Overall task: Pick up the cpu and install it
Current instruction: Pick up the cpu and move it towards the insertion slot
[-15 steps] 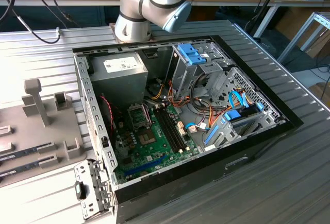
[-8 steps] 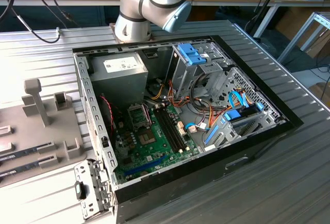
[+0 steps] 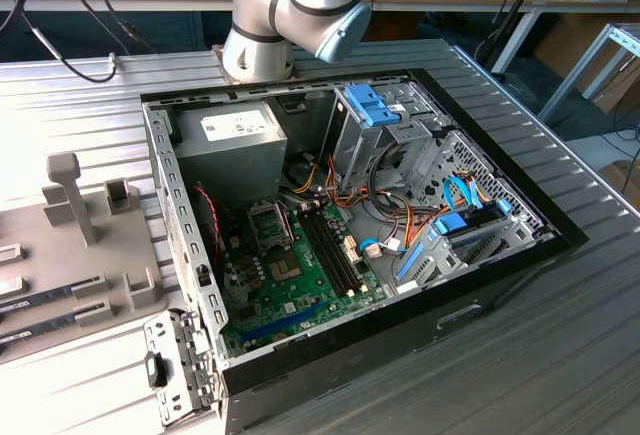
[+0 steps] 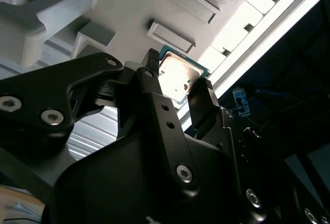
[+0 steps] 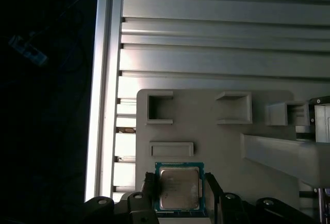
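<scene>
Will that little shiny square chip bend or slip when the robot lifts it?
The cpu looks like a flat metal-topped plate, so probably stiff and light. Its smooth thin edges might slip in the hand, which pinches two sides.

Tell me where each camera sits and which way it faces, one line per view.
Exterior view: off the arm, raised, looking down into the open case on the table; the arm shows at the picture's top.
First wrist view: on the arm, looking straight down past the gripper at the cpu, with the tray behind it.
Second wrist view: on the arm, looking slantwise along the gripper at the cpu.
Both wrist views share gripper, cpu and tray.
</scene>
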Controlling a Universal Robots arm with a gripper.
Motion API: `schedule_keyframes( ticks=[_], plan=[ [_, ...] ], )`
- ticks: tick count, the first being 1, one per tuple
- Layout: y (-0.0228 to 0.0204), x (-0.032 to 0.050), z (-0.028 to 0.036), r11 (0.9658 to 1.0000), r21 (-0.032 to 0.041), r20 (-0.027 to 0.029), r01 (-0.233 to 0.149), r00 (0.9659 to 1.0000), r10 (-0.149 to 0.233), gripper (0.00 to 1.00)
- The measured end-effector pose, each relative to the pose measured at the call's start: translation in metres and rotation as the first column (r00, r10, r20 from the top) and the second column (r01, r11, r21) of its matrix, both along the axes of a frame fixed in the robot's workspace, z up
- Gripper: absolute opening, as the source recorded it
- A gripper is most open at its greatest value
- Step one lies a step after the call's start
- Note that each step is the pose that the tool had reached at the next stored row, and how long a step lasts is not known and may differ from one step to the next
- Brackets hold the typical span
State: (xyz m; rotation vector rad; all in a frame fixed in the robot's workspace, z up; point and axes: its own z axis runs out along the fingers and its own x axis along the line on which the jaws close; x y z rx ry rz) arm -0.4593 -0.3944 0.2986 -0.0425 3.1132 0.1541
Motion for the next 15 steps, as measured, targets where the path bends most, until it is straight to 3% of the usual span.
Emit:
schedule_keyframes(
  ticks=[15],
  plan=[
    [0.0,0.0,0.0077,1.0,0.002,0.0001,0.0,1.0,0.0,0.47]
  ],
)
